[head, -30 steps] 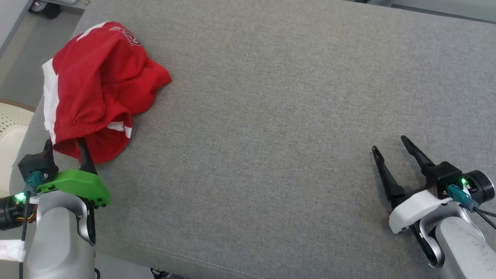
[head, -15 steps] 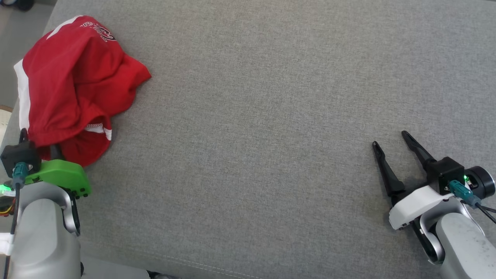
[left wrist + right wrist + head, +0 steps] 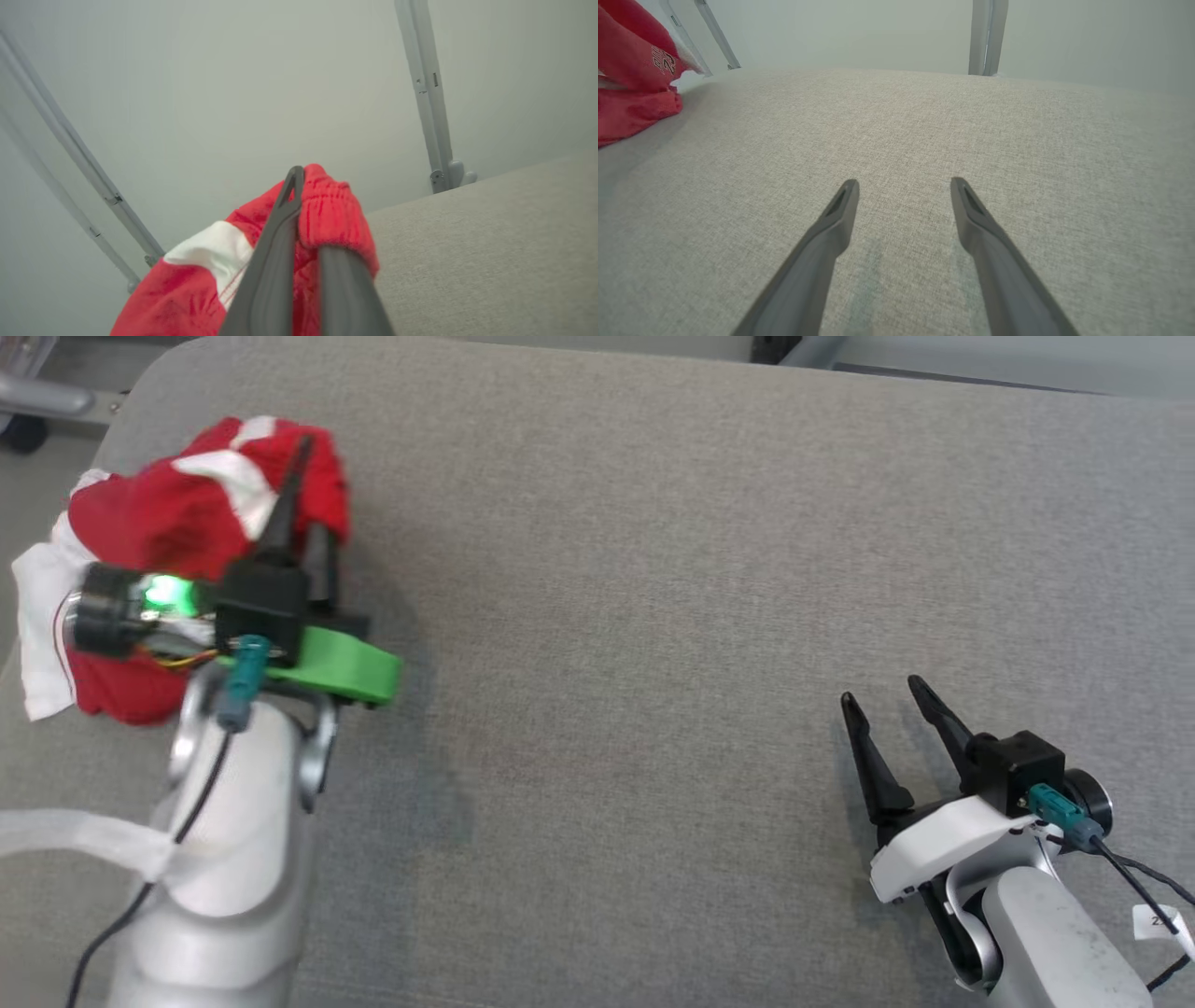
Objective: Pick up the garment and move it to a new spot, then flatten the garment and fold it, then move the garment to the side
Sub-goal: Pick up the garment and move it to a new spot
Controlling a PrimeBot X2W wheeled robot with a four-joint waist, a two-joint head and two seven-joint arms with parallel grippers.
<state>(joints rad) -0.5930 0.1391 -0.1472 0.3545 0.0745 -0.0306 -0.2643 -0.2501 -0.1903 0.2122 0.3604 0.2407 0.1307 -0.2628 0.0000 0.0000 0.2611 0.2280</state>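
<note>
Step 1, pick-up. Left gripper pinched tight on red garment, bunched at far-left corner of grey cushion. Right gripper spread wide, empty, resting near right. Next, prob.: carry w/ firm grip toward centre, then release.

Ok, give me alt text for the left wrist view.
The left gripper is shut on a bunched fold of the red and white garment, beside a grey fabric surface. Behind are a pale wall and grey metal posts.
</note>
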